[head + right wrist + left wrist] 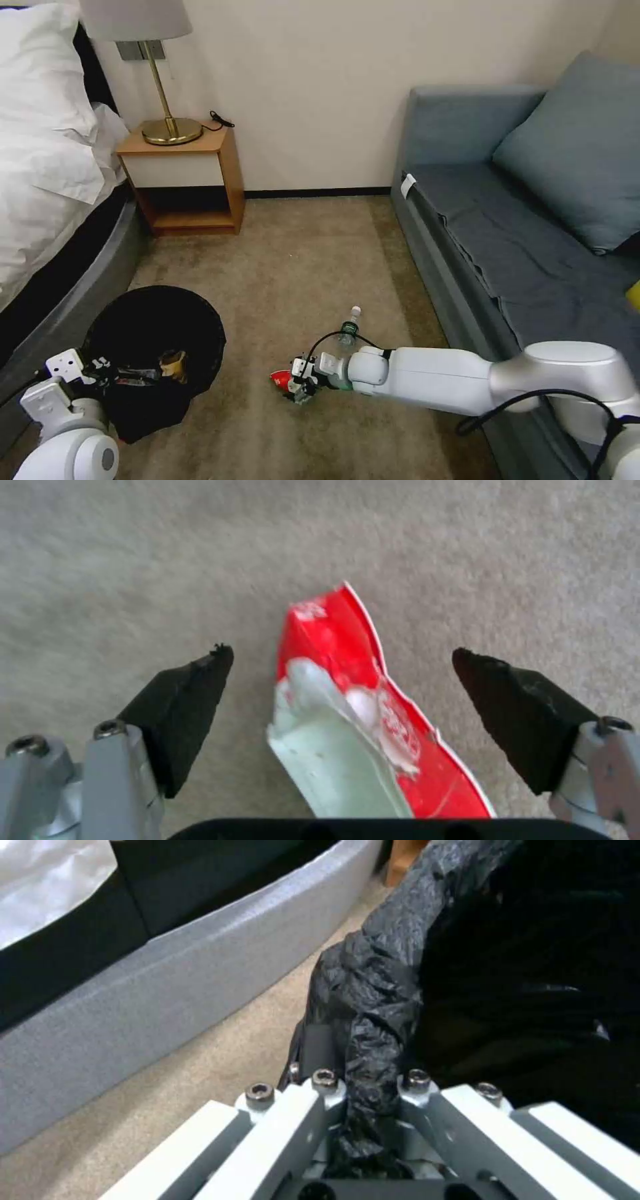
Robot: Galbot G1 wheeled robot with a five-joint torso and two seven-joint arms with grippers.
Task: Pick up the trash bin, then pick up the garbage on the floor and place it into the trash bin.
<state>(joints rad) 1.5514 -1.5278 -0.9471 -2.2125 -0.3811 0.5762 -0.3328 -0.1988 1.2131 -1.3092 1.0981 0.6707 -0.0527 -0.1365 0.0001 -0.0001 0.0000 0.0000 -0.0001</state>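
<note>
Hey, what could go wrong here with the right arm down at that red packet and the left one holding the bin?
1. The right gripper is open around the red packet, which lies flat on the carpet; the jaws may close above it or only pinch an edge.
2. The clear bottle lies right beside the right arm and could get knocked away.
3. The left gripper holds the trash bin by its bag-covered rim; the liner might slip.

the red-and-white packet (360,720) runs off the right wrist view's edge under the claw body. inside the trash bin (157,320), a brownish piece (175,363) is too small to identify.
</note>
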